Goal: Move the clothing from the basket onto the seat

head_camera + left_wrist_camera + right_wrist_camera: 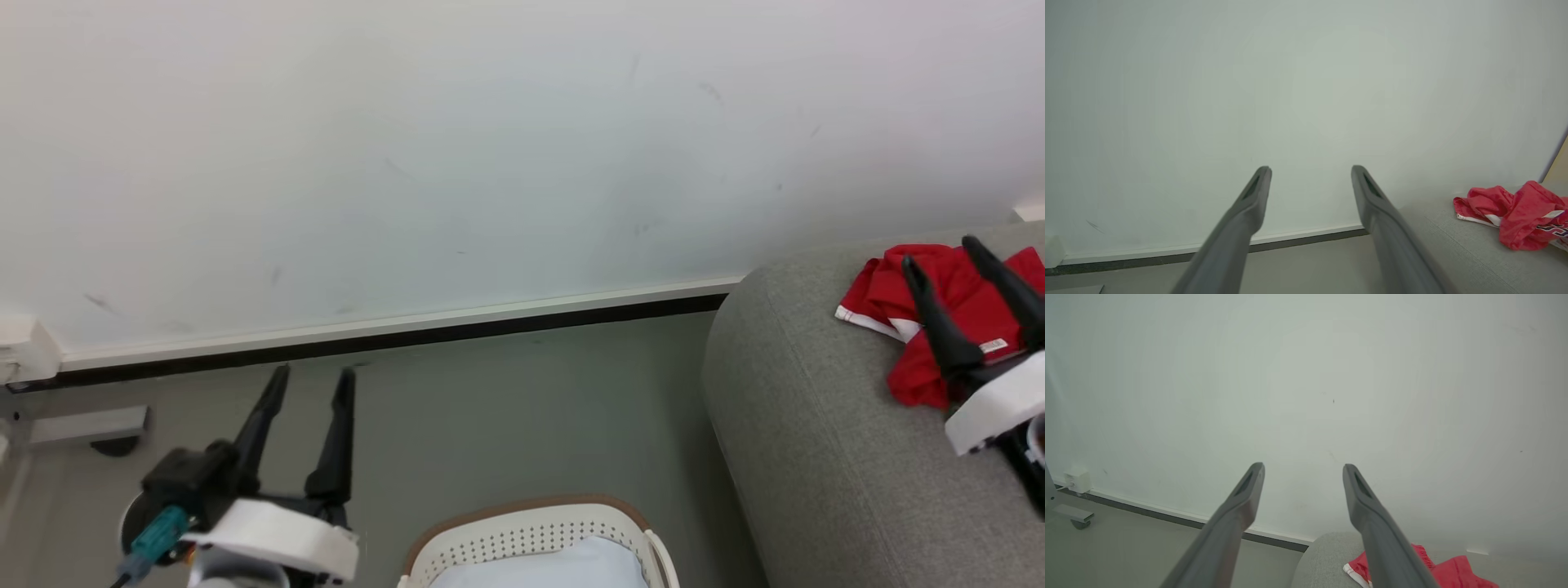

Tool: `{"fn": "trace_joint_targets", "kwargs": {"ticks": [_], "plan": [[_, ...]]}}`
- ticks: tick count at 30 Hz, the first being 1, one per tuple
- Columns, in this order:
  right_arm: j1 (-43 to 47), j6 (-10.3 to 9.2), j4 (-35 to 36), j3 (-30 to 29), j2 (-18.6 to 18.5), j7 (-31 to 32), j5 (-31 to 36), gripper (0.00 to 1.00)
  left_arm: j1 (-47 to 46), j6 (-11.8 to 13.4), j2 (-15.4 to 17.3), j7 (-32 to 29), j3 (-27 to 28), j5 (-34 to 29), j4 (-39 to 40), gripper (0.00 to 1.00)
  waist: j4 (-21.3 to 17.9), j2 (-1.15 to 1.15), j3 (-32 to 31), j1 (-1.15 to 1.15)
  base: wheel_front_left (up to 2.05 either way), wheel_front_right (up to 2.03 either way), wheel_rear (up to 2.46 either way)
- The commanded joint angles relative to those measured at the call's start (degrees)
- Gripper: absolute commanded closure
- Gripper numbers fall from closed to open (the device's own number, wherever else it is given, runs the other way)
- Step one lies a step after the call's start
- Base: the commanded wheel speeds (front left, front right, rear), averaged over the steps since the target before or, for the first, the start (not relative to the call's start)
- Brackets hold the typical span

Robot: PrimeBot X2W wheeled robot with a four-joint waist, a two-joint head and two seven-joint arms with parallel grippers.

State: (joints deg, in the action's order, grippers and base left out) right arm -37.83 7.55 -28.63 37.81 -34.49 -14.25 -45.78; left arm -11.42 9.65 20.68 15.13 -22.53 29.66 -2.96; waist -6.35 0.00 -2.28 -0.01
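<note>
Lying on the seat point(816, 425), the clothing point(890, 286) is seen; no red is seen in the basket point(522, 531), so job looks done. L tool point(314, 374) & R tool point(939, 251) are spread wide, empty.

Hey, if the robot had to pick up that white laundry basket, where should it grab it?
Probably the far rim of the basket, pinched from above, one finger inside and one outside. The wall there is thin and upright, and the pale pad leaves it bare inside.

The seat point(816, 457) is matt woven cloth, the clothing point(971, 298) slightly shiny fabric, the basket point(522, 535) perforated plastic.
</note>
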Motion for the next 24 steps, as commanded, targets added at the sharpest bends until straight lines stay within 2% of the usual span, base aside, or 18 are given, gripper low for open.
{"fn": "trace_joint_targets", "kwargs": {"ticks": [1,6,8,9,10,12,15,24], "plan": [[3.2,-0.13,1.1,-2.9,1.9,-0.6,2.2,0.0,2.4,0.3,-0.4,0.0,1.6,-0.8,0.6,0.0,0.5,0.0,-0.2,0.01,0.0,0.0,0.0],[13.8,-0.13,6.9,-14.6,8.3,-0.9,10.5,0.0,7.5,0.1,-3.7,0.0,7.3,-3.0,1.7,0.0,1.4,0.0,-0.3,0.01,0.0,0.0,0.0],[18.4,-0.13,10.1,-18.6,11.6,-0.9,13.9,0.0,9.2,-0.8,-5.5,0.0,9.5,-3.3,1.8,0.0,1.8,0.0,-0.3,0.01,0.0,0.0,0.0],[18.4,-0.13,10.1,-18.6,11.6,-0.9,13.9,0.0,9.2,-0.8,-5.5,0.0,9.5,-3.3,1.8,0.0,1.8,0.0,-0.3,0.01,0.0,0.0,0.0],[22.4,-0.13,13.0,-22.0,14.3,-0.9,17.1,0.0,10.6,-1.9,-6.7,0.0,11.6,-4.6,1.2,0.0,2.0,0.0,-0.2,0.01,0.0,0.0,0.0],[26.4,-0.13,15.4,-24.9,17.1,-0.9,19.8,0.0,12.0,-3.1,-8.2,0.0,13.4,-6.3,0.6,0.0,2.1,0.0,-0.2,0.01,0.0,0.0,0.0],[30.6,-0.13,17.9,-27.1,20.3,-0.9,22.7,0.0,13.5,-5.1,-9.8,0.0,16.3,-8.3,-0.6,0.0,2.2,0.0,-0.3,0.01,0.0,0.0,0.0],[34.9,-0.13,20.7,-29.9,23.7,-1.0,26.6,0.0,16.5,-9.5,-14.6,0.0,20.9,-13.8,-2.0,0.0,2.0,0.0,-0.5,0.01,0.0,0.0,0.0]]}}
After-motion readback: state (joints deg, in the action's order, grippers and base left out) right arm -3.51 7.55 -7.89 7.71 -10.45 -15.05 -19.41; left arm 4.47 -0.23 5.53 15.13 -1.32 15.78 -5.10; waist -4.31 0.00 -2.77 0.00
